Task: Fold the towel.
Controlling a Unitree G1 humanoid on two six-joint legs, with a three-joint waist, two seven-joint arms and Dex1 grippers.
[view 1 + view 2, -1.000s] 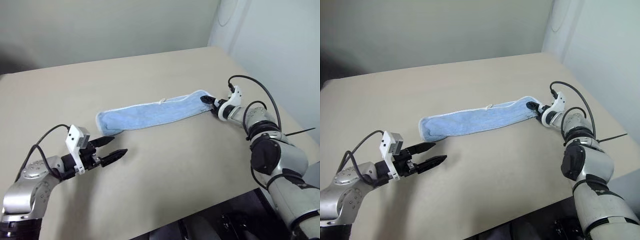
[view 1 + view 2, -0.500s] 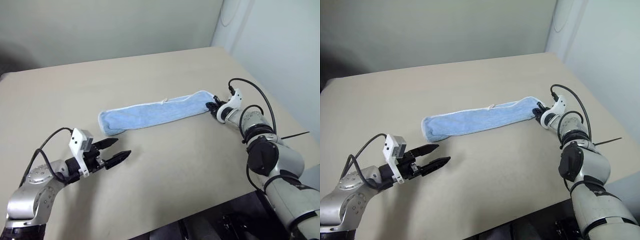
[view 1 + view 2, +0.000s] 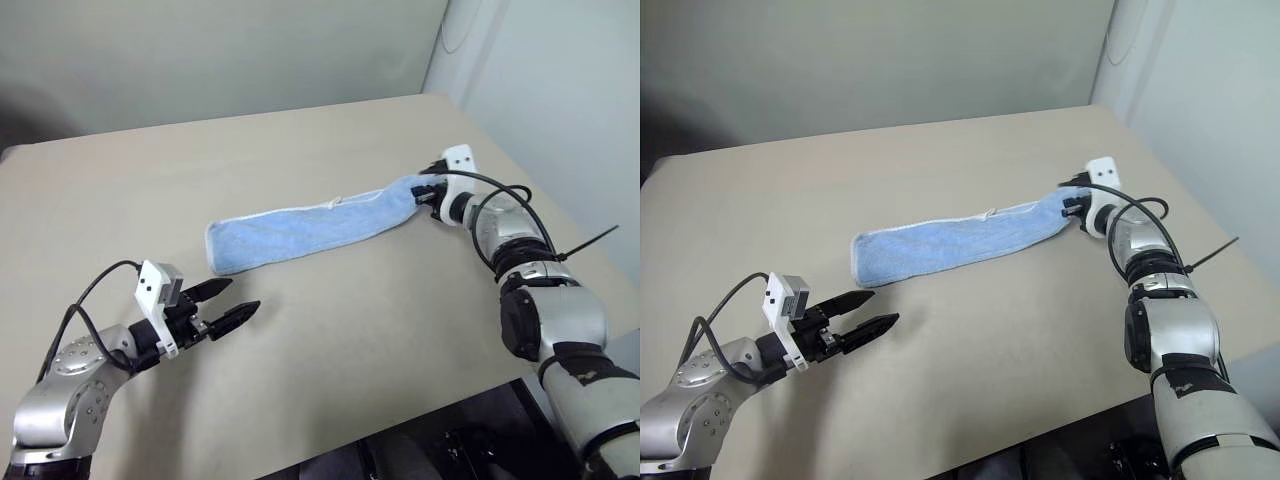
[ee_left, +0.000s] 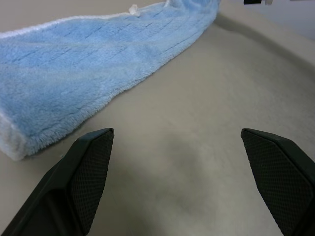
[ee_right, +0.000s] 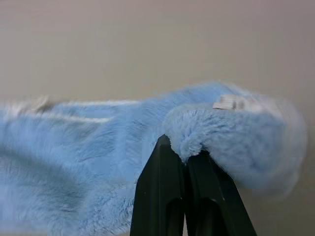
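Note:
The towel (image 3: 305, 229) is a long light-blue terry strip with a white hem, lying across the middle of the tan table (image 3: 350, 330). Its right end is pinched and lifted slightly by my right gripper (image 3: 425, 193), which is shut on it; the right wrist view shows the black fingers (image 5: 184, 196) closed on a fold of blue pile. My left gripper (image 3: 232, 306) hovers open above the table a short way in front of the towel's left end (image 4: 15, 142), not touching it. Its two fingers (image 4: 83, 172) stand wide apart.
The table's right edge (image 3: 590, 250) runs close behind my right arm, and its near edge (image 3: 400, 420) lies below. A pale wall stands beyond the far edge.
My right gripper has shut on the towel's right end, rolled its wrist over and risen a little, lifting that end. The left gripper stays where it was, open.

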